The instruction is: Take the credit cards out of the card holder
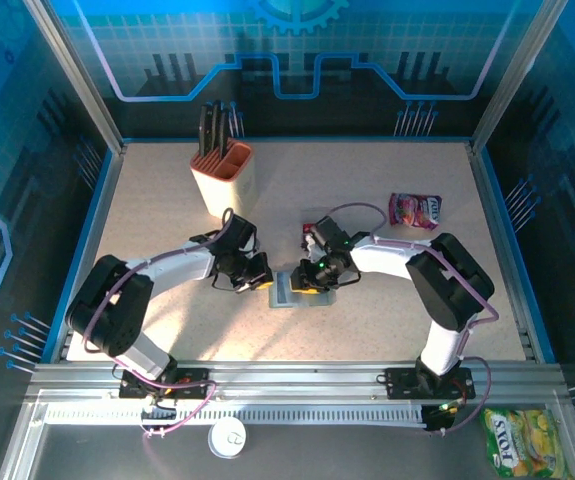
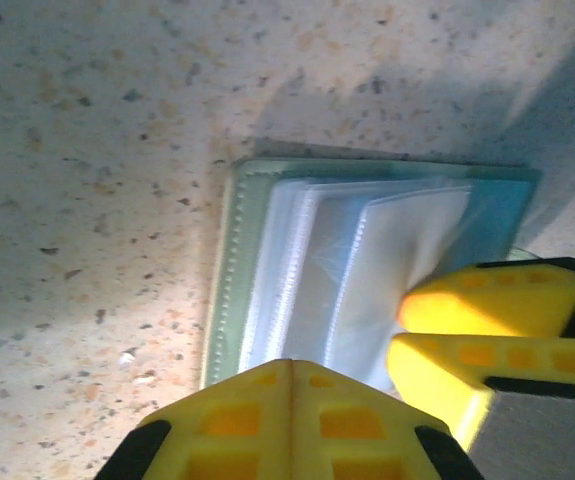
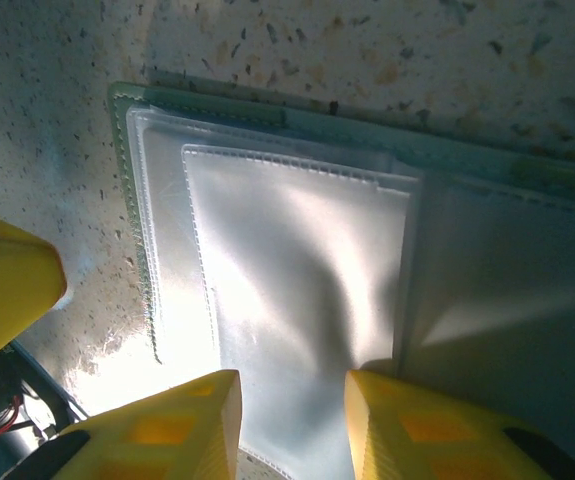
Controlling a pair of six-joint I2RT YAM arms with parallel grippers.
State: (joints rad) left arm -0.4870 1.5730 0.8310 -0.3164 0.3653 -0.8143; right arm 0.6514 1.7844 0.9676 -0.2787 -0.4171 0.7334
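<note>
The right gripper (image 3: 287,425) has its jaws a little apart, straddling the near edge of a clear plastic sleeve of the card holder (image 1: 289,290), while the left gripper (image 1: 264,283) is pressed together, since its wrist view shows both yellow fingertips meeting. The card holder lies open on the speckled table (image 1: 387,300) between the two grippers, half hidden under them from above. A small red card (image 1: 308,231) lies just behind the right gripper, partly covered; the sleeves are too glary to read.

Beige knife block (image 1: 223,180) stands far-left; pink snack packet (image 1: 414,210) lies far-right.
</note>
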